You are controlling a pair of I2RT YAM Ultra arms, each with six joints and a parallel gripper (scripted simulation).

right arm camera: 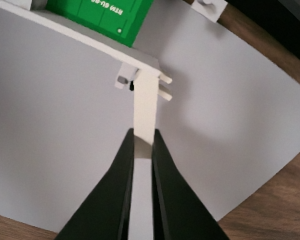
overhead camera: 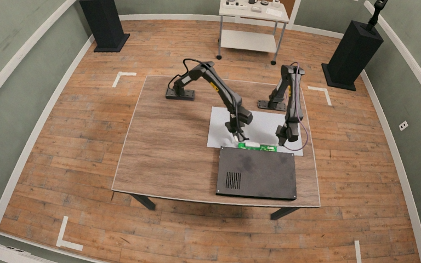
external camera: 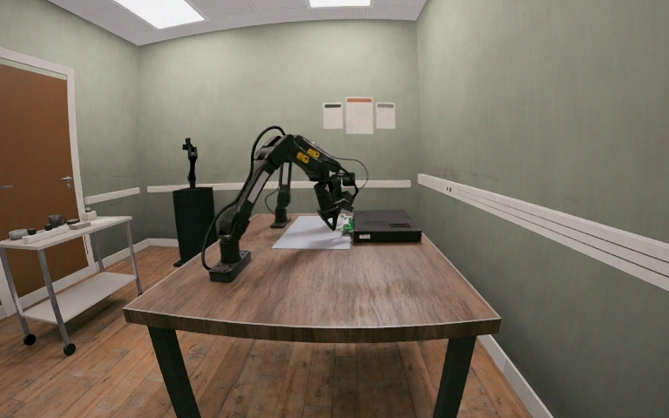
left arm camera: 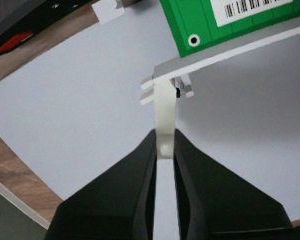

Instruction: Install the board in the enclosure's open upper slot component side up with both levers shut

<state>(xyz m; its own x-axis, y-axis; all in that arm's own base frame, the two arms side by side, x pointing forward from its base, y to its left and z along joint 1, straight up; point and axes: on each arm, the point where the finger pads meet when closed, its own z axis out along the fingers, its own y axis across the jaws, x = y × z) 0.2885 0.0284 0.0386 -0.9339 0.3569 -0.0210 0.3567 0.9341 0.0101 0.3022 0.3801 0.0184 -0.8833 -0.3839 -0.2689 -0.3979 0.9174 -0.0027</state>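
Note:
The black enclosure (overhead camera: 256,172) stands on the table, also seen in the exterior view (external camera: 386,225). The green board (overhead camera: 257,147) (left arm camera: 244,0) sticks out of its front over the grey mat (overhead camera: 255,128), label side up. My left gripper (left arm camera: 164,136) is shut on the white lever (left arm camera: 165,116) at one end of the board's pale panel (left arm camera: 237,50). My right gripper (right arm camera: 143,134) is shut on the lever (right arm camera: 145,110) at the other end. Both levers point roughly straight out from the panel. In the top view the left gripper (overhead camera: 278,142) is at picture right and the right gripper (overhead camera: 239,138) at picture left.
White tabs (left arm camera: 106,7) (right arm camera: 210,3) sit on the enclosure's front beside the board's ends. The enclosure's far side is close to the table's edge (overhead camera: 255,203). A white cart (overhead camera: 251,29) and two black pedestals stand on the floor.

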